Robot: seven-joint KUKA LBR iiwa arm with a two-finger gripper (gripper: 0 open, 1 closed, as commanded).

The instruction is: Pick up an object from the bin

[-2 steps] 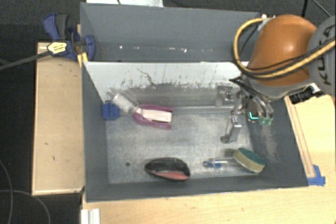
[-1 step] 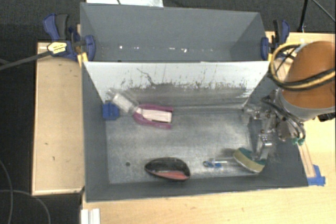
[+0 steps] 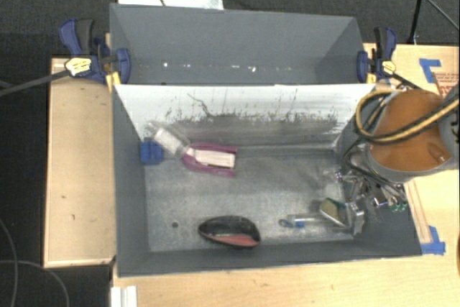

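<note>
My gripper (image 3: 351, 211) is low in the bin's front right corner, close to the floor. Just to its left lies a small clear and blue pen-like thing (image 3: 295, 223), a short way off. A small shiny olive piece (image 3: 331, 211) sits right against the gripper's left side; whether it is a loose thing or part of the gripper is unclear. Further left, along the front wall, a black oval thing with a red stripe (image 3: 229, 232) rests flat on the floor.
At the back left lie a purple and white flat pack (image 3: 210, 157) and, touching it, a clear tube with a blue cap (image 3: 159, 144). The arm's orange cover and cables hang over the right wall. Bare floor stretches across the bin's middle.
</note>
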